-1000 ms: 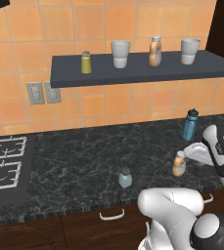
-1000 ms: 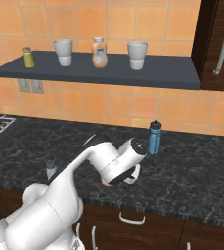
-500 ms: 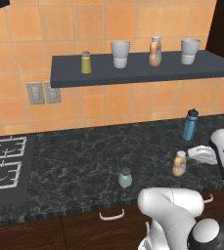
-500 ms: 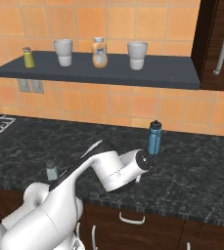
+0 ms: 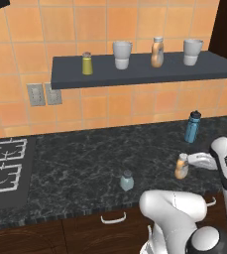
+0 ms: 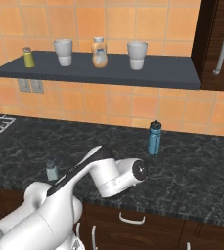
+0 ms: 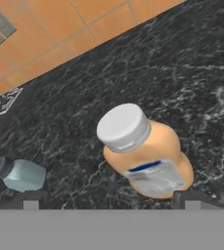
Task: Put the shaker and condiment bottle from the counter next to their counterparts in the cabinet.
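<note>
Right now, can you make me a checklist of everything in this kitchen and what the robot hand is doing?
Surface: black speckled counter, stove burners at its left end.
Job's things: small blue-grey shaker and slim orange bottle both stand on the counter; grey shelf holds the yellow-green shaker and curvy orange bottle.
Clutter: blue bottle on the counter; two white cups on the shelf.
Gripper: jaws open, right beside the slim orange bottle, nothing held.
Cables: nothing seen.
Surroundings: orange tiles, wall outlets, dark drawers.

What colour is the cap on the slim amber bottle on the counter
Pale whitish; the condiment bottle shows it best in the hand view.
</note>
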### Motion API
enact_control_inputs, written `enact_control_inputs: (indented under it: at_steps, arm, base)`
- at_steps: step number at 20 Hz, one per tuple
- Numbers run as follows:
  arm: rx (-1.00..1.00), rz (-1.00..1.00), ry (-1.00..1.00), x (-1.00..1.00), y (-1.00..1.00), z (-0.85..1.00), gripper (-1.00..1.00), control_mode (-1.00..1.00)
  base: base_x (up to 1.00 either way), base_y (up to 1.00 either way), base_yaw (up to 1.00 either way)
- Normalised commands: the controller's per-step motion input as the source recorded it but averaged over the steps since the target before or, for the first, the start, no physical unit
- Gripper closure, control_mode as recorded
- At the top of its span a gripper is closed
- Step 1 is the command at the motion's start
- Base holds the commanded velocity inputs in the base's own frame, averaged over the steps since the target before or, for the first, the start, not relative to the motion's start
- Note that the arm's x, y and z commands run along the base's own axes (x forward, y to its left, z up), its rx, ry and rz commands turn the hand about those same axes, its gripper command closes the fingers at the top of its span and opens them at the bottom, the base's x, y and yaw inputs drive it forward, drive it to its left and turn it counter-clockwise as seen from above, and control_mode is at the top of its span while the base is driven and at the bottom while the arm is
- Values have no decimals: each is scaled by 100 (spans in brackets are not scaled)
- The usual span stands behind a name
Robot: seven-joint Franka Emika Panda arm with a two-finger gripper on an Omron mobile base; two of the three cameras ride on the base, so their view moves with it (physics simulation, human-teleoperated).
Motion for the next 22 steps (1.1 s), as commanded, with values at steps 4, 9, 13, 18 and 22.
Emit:
enact_control_inputs:
  at_steps: [4, 9, 13, 18, 22]
  arm:
    - [2, 0, -3, 11, 0, -7, -100, -100]
    - [0, 0, -7, 23, 0, -17, -100, -100]
    - [2, 1, -4, 5, 0, -13, -100, -100]
    - [0, 0, -17, 0, -5, -4, -100, -100]
    - [0, 0, -18, -6, 0, -6, -100, -100]
  base:
    - [0, 0, 0]
    - [0, 0, 0]
    - [0, 0, 0]
    - [0, 0, 0]
    - [0, 0, 0]
